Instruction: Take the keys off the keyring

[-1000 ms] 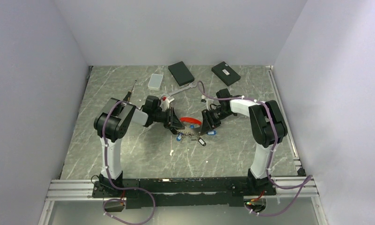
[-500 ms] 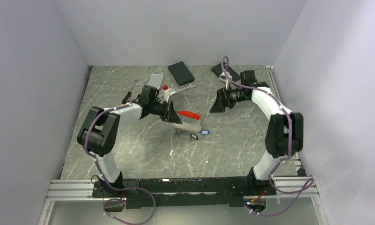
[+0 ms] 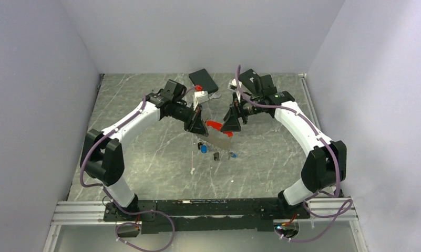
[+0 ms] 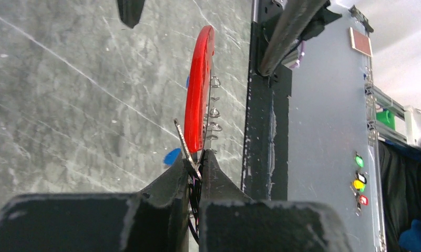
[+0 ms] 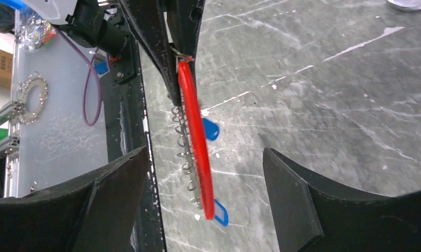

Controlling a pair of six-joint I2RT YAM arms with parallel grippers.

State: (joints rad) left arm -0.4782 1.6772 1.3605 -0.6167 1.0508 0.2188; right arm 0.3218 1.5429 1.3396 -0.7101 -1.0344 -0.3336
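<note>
My left gripper [image 3: 199, 127] is shut on one end of the red keyring [image 3: 214, 126] and holds it above the table. In the left wrist view the fingertips [image 4: 197, 157] pinch the red keyring [image 4: 200, 89] edge-on, with small metal loops along it. My right gripper [image 3: 232, 121] is open at the keyring's other end. In the right wrist view [image 5: 204, 163] the red strip [image 5: 195, 142] hangs between the wide jaws without touching them. Blue keys [image 3: 203, 149] [image 3: 233, 154] show below it, also in the right wrist view [image 5: 211, 129] [image 5: 220, 215]. I cannot tell whether any is attached.
A black box [image 3: 203, 81] lies at the back of the table. A second one [image 3: 250, 79] is partly hidden behind the right arm. A small dark piece [image 3: 216, 155] lies between the blue keys. The arms' base rail [image 3: 208, 207] runs along the near edge.
The left gripper has lifted the keyring. The right gripper has come up to the keyring's free end. More blue keys show below.
</note>
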